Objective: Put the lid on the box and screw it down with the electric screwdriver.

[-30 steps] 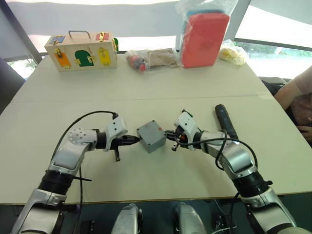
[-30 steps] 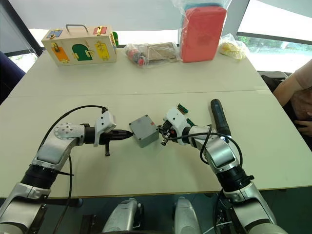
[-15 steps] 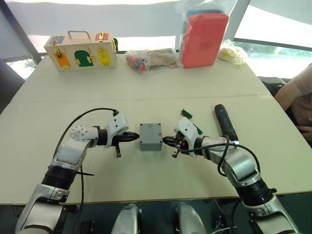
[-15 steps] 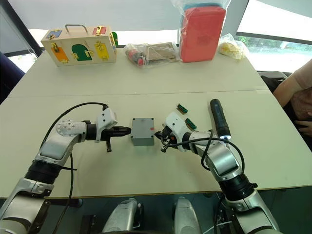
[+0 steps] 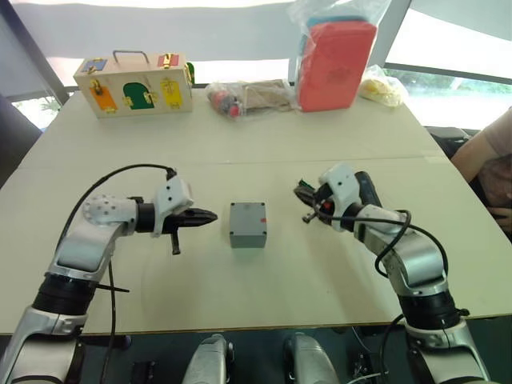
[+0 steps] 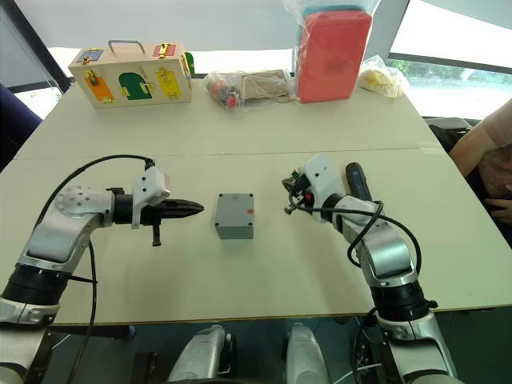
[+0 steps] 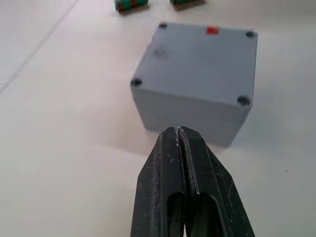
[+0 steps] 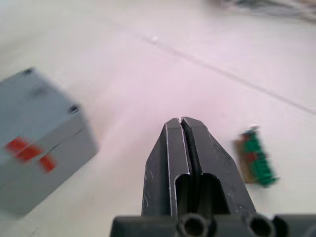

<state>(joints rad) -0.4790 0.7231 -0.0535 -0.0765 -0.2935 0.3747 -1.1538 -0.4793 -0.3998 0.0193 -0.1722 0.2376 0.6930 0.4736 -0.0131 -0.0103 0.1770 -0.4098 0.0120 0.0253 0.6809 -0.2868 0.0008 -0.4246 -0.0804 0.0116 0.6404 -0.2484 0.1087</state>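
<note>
The grey box [image 5: 247, 228] rests on the table between my two grippers, with the lid [image 7: 202, 59] sitting flat on top of it, corner holes showing and a red mark at one edge. My left gripper [image 5: 210, 216] is shut and empty, a short gap to the left of the box. To the right of the box, my right gripper [image 5: 300, 193] is also shut and empty, farther from it. The black electric screwdriver [image 6: 354, 180] lies on the table just behind my right forearm, partly covered by it.
Small green-brown pieces [image 8: 256, 158] lie near my right gripper. Along the table's far edge stand a wooden box with coloured doors [image 5: 134, 82], a clear bag of parts [image 5: 248, 96], a red case in plastic [image 5: 334, 62] and a yellow bag [image 5: 382, 86]. A person's arm [image 5: 484, 156] is at the right.
The box turned from skewed to square between both grippers. Since then the left gripper has drawn back to the left, and the right gripper has pulled away to the right, towards the screwdriver.
</note>
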